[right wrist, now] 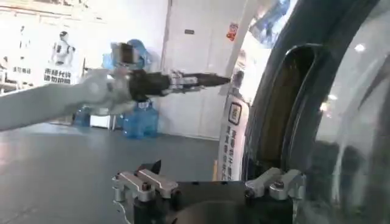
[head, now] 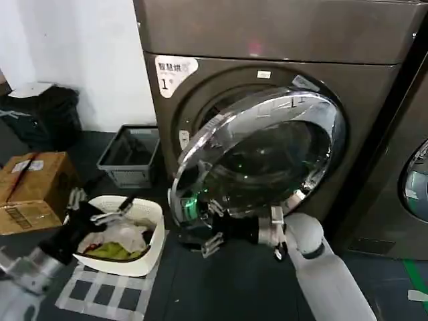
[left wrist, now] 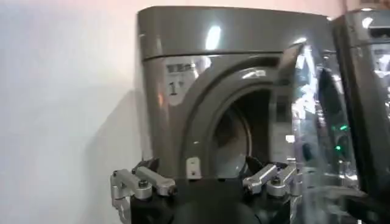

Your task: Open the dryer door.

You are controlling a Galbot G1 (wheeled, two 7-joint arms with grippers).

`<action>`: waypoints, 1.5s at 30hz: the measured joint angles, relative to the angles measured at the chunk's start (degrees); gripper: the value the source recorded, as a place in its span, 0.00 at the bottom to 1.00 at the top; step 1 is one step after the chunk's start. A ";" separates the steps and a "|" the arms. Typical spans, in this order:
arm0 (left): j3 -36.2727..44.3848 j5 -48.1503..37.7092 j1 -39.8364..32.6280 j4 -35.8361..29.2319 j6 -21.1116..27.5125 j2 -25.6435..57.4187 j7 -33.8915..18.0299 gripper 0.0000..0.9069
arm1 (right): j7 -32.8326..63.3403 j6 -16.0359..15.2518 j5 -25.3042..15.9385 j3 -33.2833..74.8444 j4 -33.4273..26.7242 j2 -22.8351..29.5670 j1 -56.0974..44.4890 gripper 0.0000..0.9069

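Note:
The bronze-grey dryer [head: 267,33] carries a white sticker marked "1" [head: 172,72]. Its dryer door [head: 267,154], a chrome ring around dark glass, stands partly swung out from the opening [left wrist: 237,134]. My right gripper [head: 204,227] is open at the door's lower free edge, beside the chrome rim. In the right wrist view the door [right wrist: 353,122] rises just past one side of that open gripper [right wrist: 210,176]. My left gripper [head: 100,204] hangs open and holding nothing above a white basket, facing the dryer [left wrist: 183,49] from a distance. In the left wrist view the gripper [left wrist: 207,173] shows wide apart.
A white basket [head: 150,254] of laundry sits on a checked mat [head: 100,294] at the dryer's lower left. A grey crate [head: 130,157] stands by the wall, with a cardboard box [head: 33,190] and a black bag [head: 40,114] further left. A neighbouring dark machine [head: 408,180] stands on the right.

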 joint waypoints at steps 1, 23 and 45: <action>0.01 -0.25 -0.32 0.52 -0.08 0.22 0.17 1.00 | -0.60 0.16 0.17 0.21 0.27 -0.22 -0.29 1.00; 9.77 -8.00 -11.21 10.42 -0.41 9.27 4.42 1.00 | -9.51 0.55 2.71 5.08 6.44 -5.20 -6.48 1.00; 29.64 -7.35 -22.67 15.21 1.01 12.06 8.44 1.00 | -11.12 0.51 4.49 16.52 8.08 -6.92 -13.15 1.00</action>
